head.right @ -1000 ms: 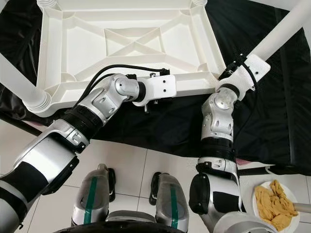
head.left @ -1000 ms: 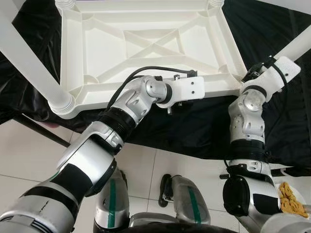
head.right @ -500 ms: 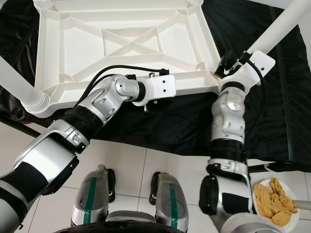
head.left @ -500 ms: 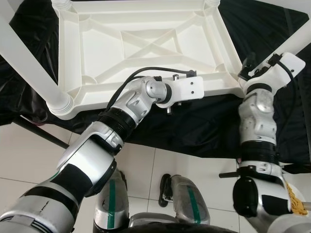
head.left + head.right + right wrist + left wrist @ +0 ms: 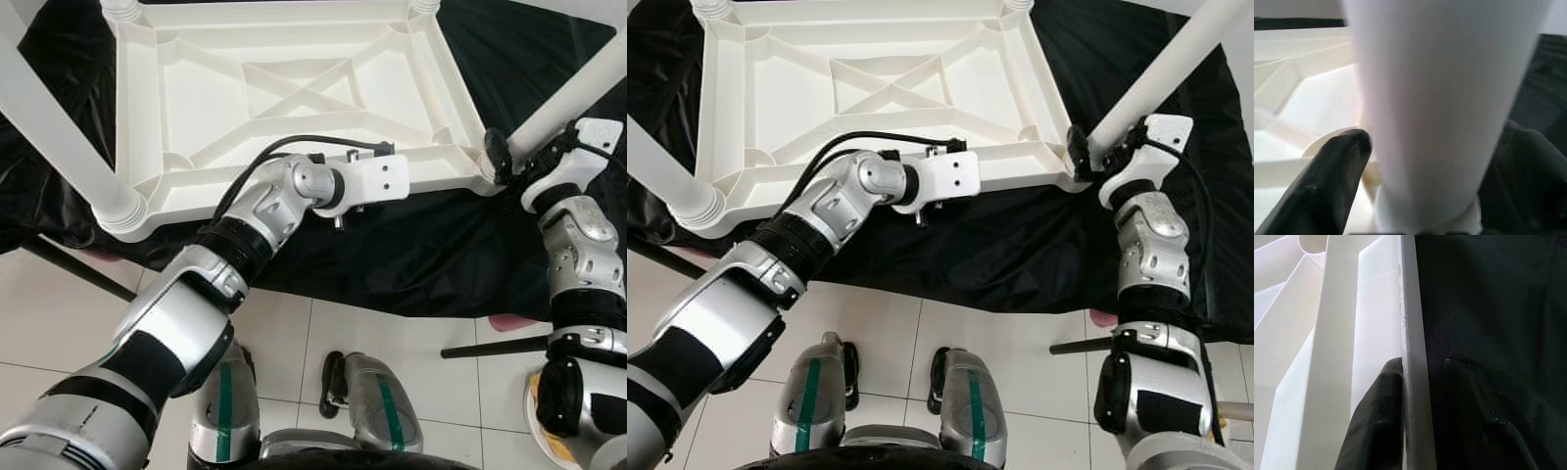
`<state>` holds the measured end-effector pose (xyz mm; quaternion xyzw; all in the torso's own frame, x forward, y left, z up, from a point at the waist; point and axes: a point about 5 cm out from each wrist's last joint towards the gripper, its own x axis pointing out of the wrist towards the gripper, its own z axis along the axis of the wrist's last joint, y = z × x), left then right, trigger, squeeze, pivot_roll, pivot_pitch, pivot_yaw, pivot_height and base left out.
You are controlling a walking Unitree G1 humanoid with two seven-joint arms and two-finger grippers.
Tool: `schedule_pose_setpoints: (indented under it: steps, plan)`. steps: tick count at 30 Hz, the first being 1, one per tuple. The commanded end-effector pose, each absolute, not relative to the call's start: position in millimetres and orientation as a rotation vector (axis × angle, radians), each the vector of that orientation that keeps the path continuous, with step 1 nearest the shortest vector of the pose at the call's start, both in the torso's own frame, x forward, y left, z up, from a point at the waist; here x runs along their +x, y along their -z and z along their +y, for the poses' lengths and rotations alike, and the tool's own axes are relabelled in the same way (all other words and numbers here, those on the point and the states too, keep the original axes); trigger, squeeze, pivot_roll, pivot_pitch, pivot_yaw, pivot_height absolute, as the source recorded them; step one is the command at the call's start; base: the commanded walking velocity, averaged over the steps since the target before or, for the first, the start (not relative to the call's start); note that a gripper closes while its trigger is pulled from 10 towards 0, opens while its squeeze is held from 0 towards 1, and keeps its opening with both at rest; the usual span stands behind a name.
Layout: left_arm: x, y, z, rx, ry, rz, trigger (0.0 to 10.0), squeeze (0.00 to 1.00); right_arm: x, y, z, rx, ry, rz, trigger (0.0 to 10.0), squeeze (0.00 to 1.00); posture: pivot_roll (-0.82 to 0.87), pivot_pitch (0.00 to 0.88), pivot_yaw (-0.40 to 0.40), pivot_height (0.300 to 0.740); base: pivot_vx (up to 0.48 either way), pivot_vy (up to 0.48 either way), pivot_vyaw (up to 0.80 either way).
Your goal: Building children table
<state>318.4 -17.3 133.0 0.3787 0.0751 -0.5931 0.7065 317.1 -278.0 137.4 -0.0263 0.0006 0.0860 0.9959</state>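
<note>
The upturned white table top [image 5: 294,88] lay on the black cloth [image 5: 411,245]. The left gripper [image 5: 1415,421] pinched its near rim. Within the last second the right gripper [image 5: 1425,191] had swung outward, now clasping the corner table leg [image 5: 1161,73], suggesting it was being seated.
</note>
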Motion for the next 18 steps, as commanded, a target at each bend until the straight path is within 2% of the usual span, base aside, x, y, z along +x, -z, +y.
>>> schedule_pose_setpoints:
  steps: [1,8,9,10,11,13,14,16,17,18]
  plan:
    - [312.3,-113.2,-12.1,0.855,1.349,0.257,10.0,0.0,315.5,-135.7,-281.6,-0.063,-0.221,0.014,10.0,0.0,0.05,0.011,-0.061,0.74,0.0,0.0,0.0]
    - [312.2,-113.3,-11.8,0.859,1.351,0.256,10.0,0.0,317.9,-134.9,-288.7,-0.087,-0.295,0.034,10.0,0.0,0.05,0.016,-0.058,0.74,0.0,0.0,0.0]
    - [312.1,-113.5,-12.3,0.858,1.353,0.255,10.0,0.0,318.8,-134.6,-290.0,-0.092,-0.289,0.033,9.2,0.0,0.04,0.019,-0.054,0.74,0.0,0.0,0.0]
    - [312.1,-113.5,-12.3,0.858,1.353,0.255,10.0,0.0,318.8,-134.6,-290.0,-0.092,-0.289,0.033,9.2,0.0,0.04,0.019,-0.054,0.74,0.0,0.0,0.0]
    - [311.9,-113.9,-12.8,0.858,1.355,0.254,10.0,0.0,320.0,-133.5,-290.9,-0.085,-0.294,0.033,9.8,0.0,0.04,0.02,-0.052,0.74,0.0,0.0,0.0]
    - [311.8,-114.0,-12.9,0.858,1.356,0.254,10.0,0.0,320.2,-133.2,-290.9,-0.08,-0.3,0.033,9.8,0.0,0.04,0.02,-0.052,0.74,0.0,0.0,0.0]
    - [311.6,-114.2,-13.0,0.858,1.357,0.253,10.0,0.0,320.8,-132.7,-290.0,-0.074,-0.307,0.029,9.2,0.0,0.04,0.025,-0.048,0.74,0.0,0.0,0.0]
    - [311.6,-114.3,-13.1,0.858,1.358,0.252,10.0,0.0,321.1,-132.4,-289.3,-0.07,-0.311,0.026,9.2,0.0,0.04,0.025,-0.048,0.74,0.0,0.0,0.0]
    - [311.4,-114.5,-13.1,0.859,1.359,0.252,10.0,0.0,322.0,-131.9,-288.3,-0.072,-0.313,0.023,8.7,0.0,0.04,0.031,-0.042,0.74,0.0,0.0,0.0]
    - [311.1,-114.5,-13.2,0.859,1.361,0.251,10.0,0.0,322.7,-131.1,-287.2,-0.069,-0.316,0.021,4.7,0.0,0.04,0.032,-0.042,0.74,0.0,0.0,0.0]
